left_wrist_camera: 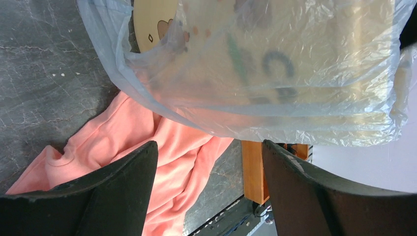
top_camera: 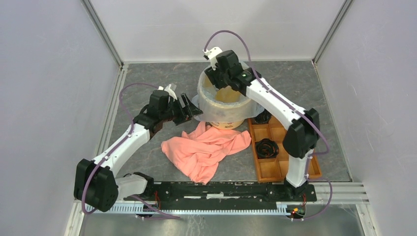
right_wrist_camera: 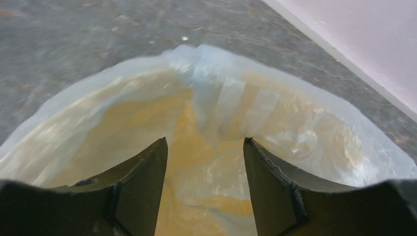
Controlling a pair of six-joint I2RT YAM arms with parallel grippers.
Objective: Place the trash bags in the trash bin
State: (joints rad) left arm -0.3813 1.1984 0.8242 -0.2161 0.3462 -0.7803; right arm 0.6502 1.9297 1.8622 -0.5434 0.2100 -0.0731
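Note:
The yellow-tan trash bin (top_camera: 227,109) stands at mid-table with a translucent trash bag (top_camera: 205,96) lining it and draped over its rim. My left gripper (top_camera: 193,109) is just left of the bin, open, with nothing between its fingers. In the left wrist view the bag (left_wrist_camera: 275,73) hangs over the bin's cartoon-printed side (left_wrist_camera: 155,22), beyond my open left gripper (left_wrist_camera: 209,147). My right gripper (top_camera: 215,78) hovers over the bin's back-left rim. In the right wrist view the right gripper (right_wrist_camera: 205,142) is open above the bag (right_wrist_camera: 221,98) spread inside the bin (right_wrist_camera: 142,123).
A pink cloth (top_camera: 206,147) lies crumpled in front of the bin. A brown compartmented wooden tray (top_camera: 282,169) sits to the right, holding dark coiled objects (top_camera: 266,147). White walls enclose the back and sides.

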